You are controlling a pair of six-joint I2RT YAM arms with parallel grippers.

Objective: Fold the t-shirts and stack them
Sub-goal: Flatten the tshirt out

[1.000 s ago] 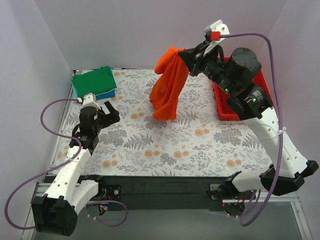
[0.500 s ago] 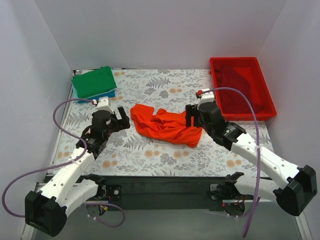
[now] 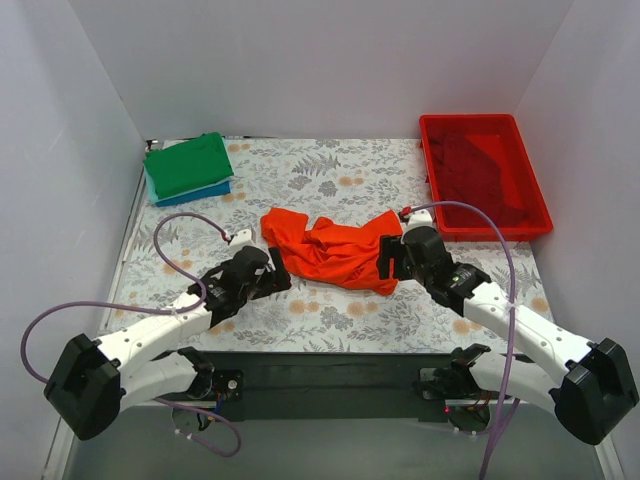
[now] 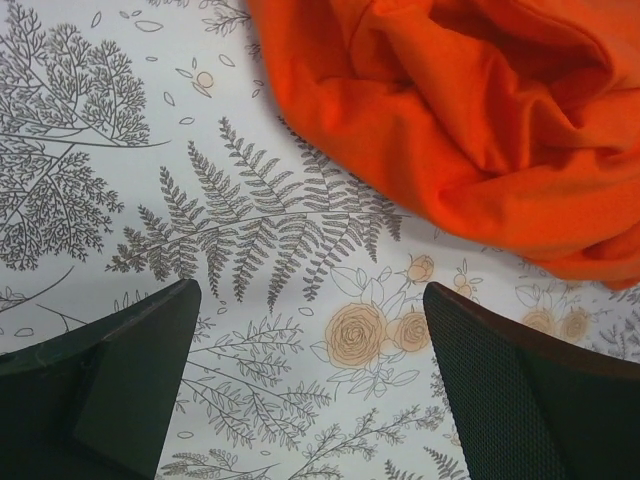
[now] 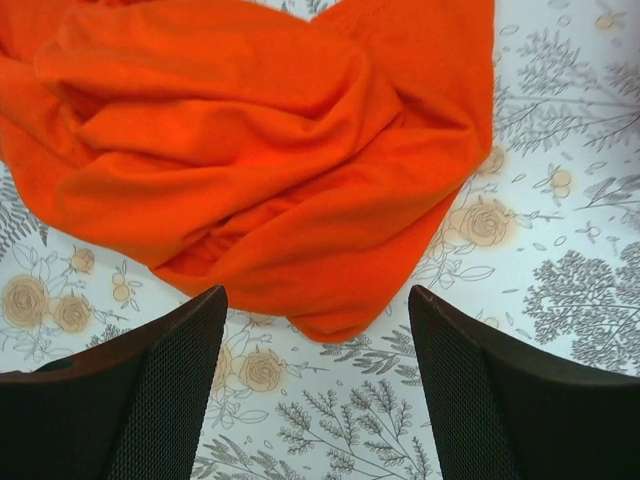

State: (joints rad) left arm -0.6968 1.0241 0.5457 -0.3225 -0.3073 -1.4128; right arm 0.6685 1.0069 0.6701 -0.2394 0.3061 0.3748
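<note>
**Orange-red t-shirt [image 3: 335, 252]: handling and where to take hold**

Position: a crumpled heap at the middle of the desk [image 3: 330, 180], between the two arms. It is well apart from the folded green t-shirt [image 3: 188, 165] and the blue t-shirt [image 3: 205, 192] under it at the far left corner. Dark cloth, judged to be the dark red t-shirt [image 3: 485, 175], is seen in the red bin [image 3: 428, 175] at the far right.

Left fingers [image 4: 130, 380]: spread wide, nothing held. They are set low over the desk, just beside the near-left edge of the heap. In the wrist view only bare desk is seen between them, with the cloth lying beyond.

Right fingers [image 5: 150, 390]: spread wide as well, nothing held. A doubled-over tip of the cloth lies just ahead of the gap, and no contact is seen.

Handling (judged): the cloth is taken to be light, limp and without stiffness. Sagging and bunching are expected on any lift, and the creases are expected to shift. It is not considered slippery or fragile, so firm pinching should be tolerated.

Hold (judged): two outer corners or a hem edge are preferred, one per arm, so that the cloth can be drawn flat before folding. A pinch in the middle would be expected to raise only a bundle. Collar and sleeves cannot be told apart in the heap.
</note>
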